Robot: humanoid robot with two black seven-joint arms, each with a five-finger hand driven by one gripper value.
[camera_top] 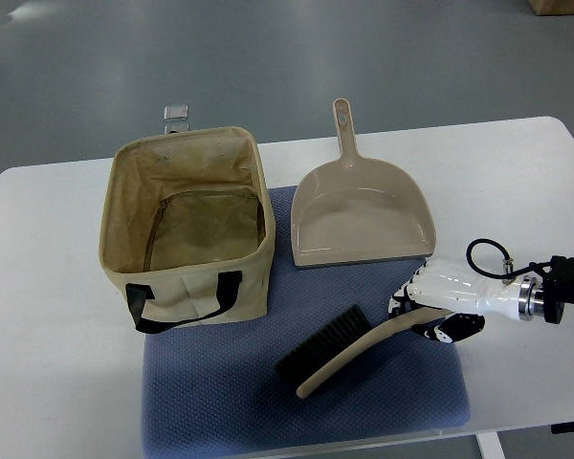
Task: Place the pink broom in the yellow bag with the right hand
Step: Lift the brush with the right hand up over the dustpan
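On the white desk (57, 287) a blue mat (230, 402) carries an open yellow bag (187, 229) at left, its inside bare, and a beige dustpan (359, 215) beside it. Nearer, the broom (340, 349) lies slanted, dark bristles leftward; the right robot hand (435, 306) grasps its handle end.

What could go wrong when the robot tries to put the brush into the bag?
1. The right hand holds the broom only at the tip of its handle, so the long bristle end could swing or slip out.
2. The dustpan lies close beside the hand and the bag, so the arm might bump it on the way.
3. The broom could catch the bag's soft rim and fold it or tip the bag.
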